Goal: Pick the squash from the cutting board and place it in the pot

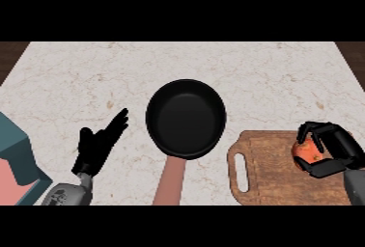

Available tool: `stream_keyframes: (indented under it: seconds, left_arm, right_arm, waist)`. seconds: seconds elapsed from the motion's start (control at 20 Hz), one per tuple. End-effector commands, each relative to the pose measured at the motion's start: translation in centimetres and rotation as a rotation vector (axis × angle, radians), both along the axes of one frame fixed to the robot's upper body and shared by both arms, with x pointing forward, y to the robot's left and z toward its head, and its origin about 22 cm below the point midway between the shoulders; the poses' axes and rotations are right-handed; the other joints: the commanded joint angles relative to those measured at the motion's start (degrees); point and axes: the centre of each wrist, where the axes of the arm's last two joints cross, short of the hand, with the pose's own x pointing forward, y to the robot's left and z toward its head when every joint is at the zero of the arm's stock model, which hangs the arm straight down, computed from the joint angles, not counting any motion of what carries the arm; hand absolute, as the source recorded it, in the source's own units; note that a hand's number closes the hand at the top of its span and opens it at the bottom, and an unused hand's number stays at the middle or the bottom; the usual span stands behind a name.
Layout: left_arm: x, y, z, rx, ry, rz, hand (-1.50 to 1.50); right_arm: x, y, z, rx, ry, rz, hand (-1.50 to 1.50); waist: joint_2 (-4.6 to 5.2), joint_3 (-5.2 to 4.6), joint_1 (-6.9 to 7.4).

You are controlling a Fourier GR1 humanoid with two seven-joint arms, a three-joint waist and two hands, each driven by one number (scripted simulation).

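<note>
Worktop [85, 72]: we've got pale marble filling most of the view, dark strips at the far left and right edges.
Pot [186, 117]: honestly looks like a black frying pan to us, sitting mid-worktop with its reddish-brown handle [171, 181] pointing back at us.
Cutting board [271, 169]: wooden, just right of the pan, slot handle on its left end.
Squash [308, 152]: orange-red, sitting at the board's right end, nowhere near the pan yet.
Right robot hand [329, 149]: we see it curled round the squash, fingers over the top and thumb below, so it's gripping it. Can't tell if it's lifted off the board.
Left robot hand [100, 142]: open, fingers straight and angled up-right, left of the pan, touching nothing.
Teal and pink block [14, 159]: at the lower-left edge, cut off, no clue what it is.
</note>
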Motion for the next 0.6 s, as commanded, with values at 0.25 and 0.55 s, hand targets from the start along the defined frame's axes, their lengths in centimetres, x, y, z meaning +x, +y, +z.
stream_keyframes:
  seconds: [0.25, 0.55]
  left_arm:
    - [-0.3, 0.8, -0.4, 0.005, -0.001, 0.021, 0.0]
    - [-0.9, 0.4, -0.2, 0.002, 0.009, 0.022, 0.0]
  right_arm:
    - [-1.5, 2.2, 5.0, -0.153, -0.18, 0.007, 1.5]
    - [-2.5, 0.8, 10.3, -0.268, -0.308, -0.021, 1.5]
  waist:
    - [-0.1, 0.02, -0.73]
    - [-0.08, 0.04, -0.6]
